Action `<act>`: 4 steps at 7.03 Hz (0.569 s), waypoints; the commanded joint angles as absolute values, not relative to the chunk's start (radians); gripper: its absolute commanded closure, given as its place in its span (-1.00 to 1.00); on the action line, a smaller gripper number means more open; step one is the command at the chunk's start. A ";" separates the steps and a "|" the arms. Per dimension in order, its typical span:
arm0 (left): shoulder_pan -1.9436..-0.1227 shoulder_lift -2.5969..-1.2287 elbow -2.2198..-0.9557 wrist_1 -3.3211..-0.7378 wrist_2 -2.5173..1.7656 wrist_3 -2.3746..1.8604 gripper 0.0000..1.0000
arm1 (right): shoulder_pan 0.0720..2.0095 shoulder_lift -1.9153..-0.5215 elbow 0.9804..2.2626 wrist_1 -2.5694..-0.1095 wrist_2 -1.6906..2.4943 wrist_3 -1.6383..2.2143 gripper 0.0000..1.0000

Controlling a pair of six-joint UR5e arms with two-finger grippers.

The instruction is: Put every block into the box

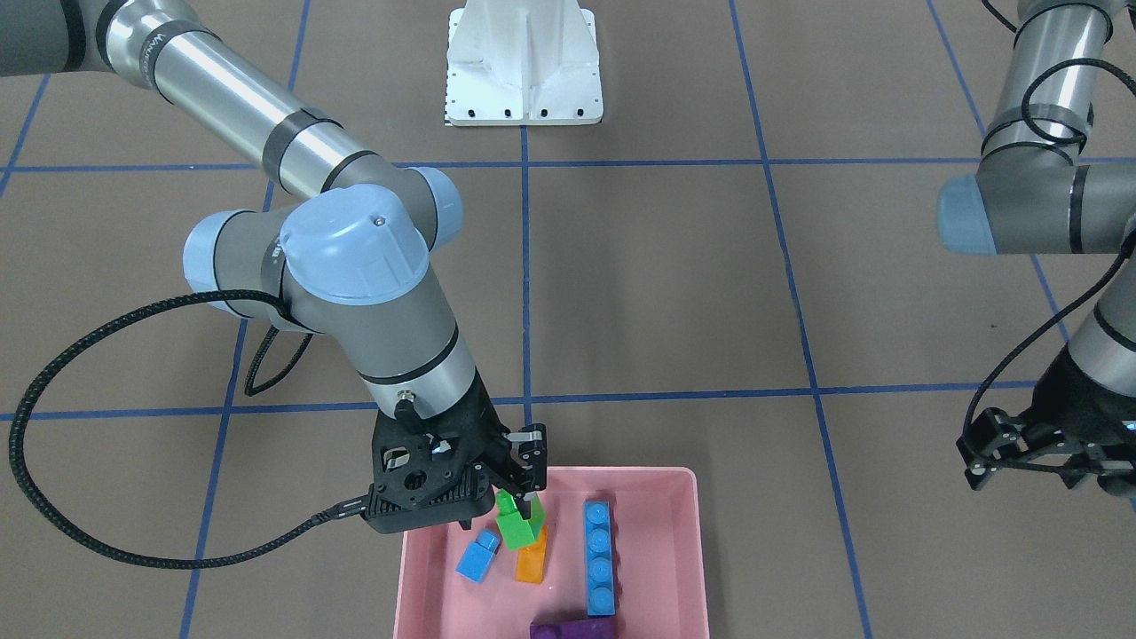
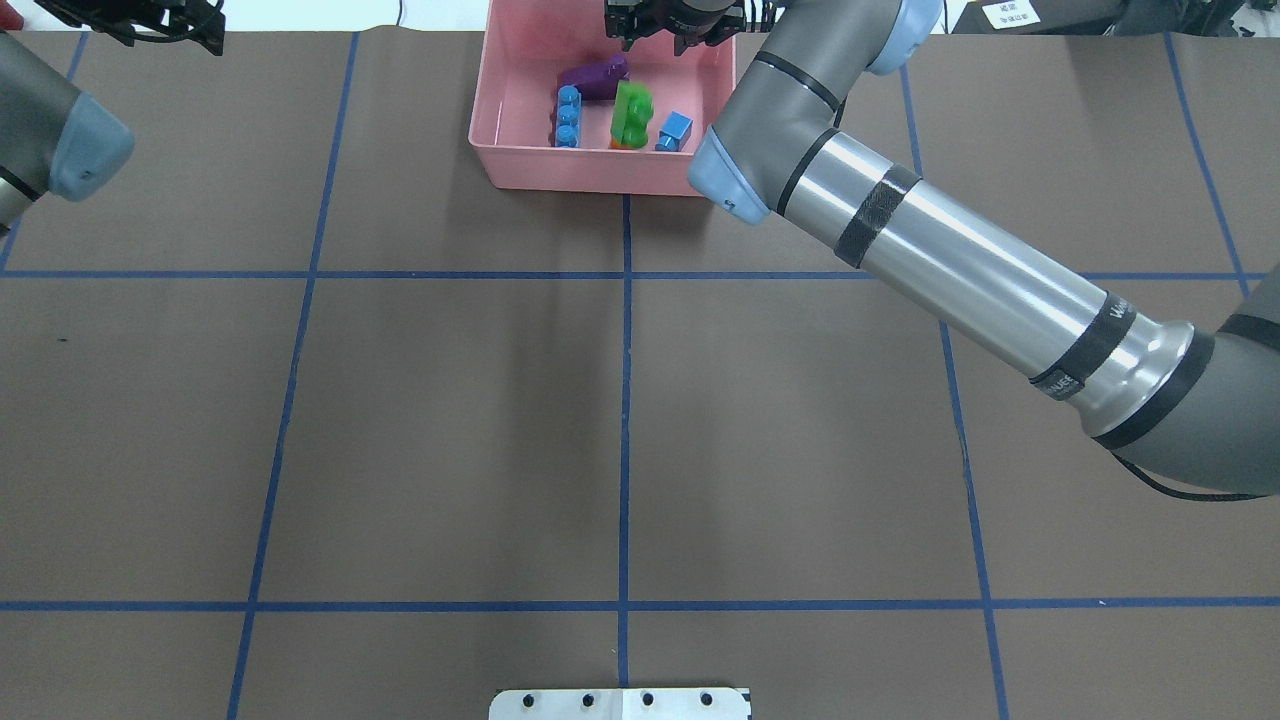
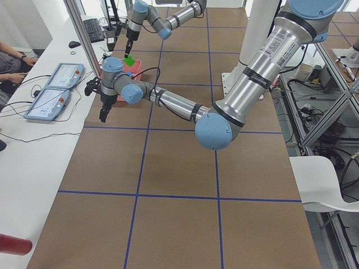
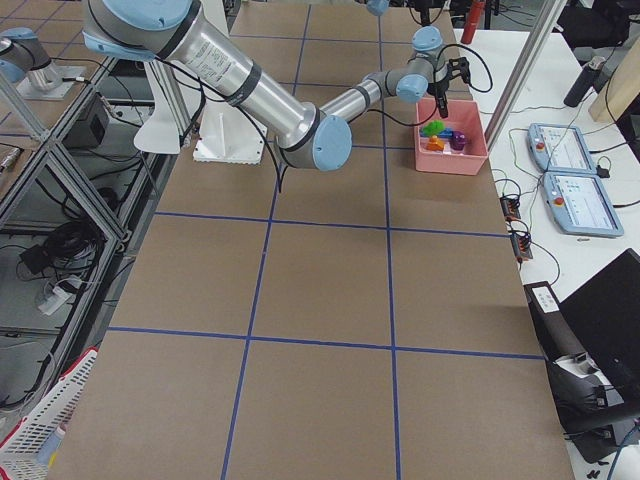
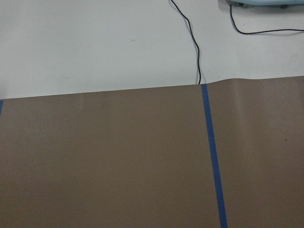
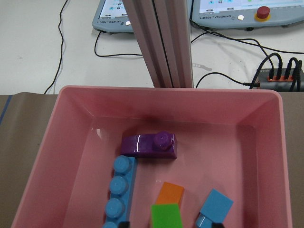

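Your right gripper (image 1: 522,501) hangs over the pink box (image 1: 621,472), jaws about half open and not pinching the green block (image 1: 516,525), which leans on the orange block (image 1: 532,561). Likely all blocks are boxed. Left gripper (image 1: 1012,461) is parked far left; it's wide open.

Bright even light — soft shadows, glare on the right arm's tube (image 2: 980,270), sheen in the box (image 6: 166,102)

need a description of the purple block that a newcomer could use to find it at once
Find the light-pink box at the far edge of the table, on the operators' side. Inside it, toward the wall farthest from the robot, the purple block lies flat at the far end of the long blue block. It is the only purple piece there.
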State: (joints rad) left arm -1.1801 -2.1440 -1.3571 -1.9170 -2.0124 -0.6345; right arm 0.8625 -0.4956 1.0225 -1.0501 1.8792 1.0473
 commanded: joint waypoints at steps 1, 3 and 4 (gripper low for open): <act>-1.181 -2.109 -1.387 -1.919 -2.020 -0.611 -1.00 | 0.877 -0.486 1.017 -1.055 1.878 1.054 -1.00; -1.184 -1.974 -1.530 -1.910 -2.020 -0.539 -1.00 | 0.946 -0.508 1.089 -1.168 1.987 1.023 -1.00; -1.184 -1.856 -1.655 -1.889 -2.019 -0.525 -1.00 | 0.956 -0.535 1.165 -1.307 2.028 0.923 -1.00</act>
State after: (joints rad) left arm -1.1834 -1.9753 -1.5293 -1.9066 -2.0201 -0.5547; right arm 0.9321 -0.5081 1.0887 -1.1700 1.9684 1.0060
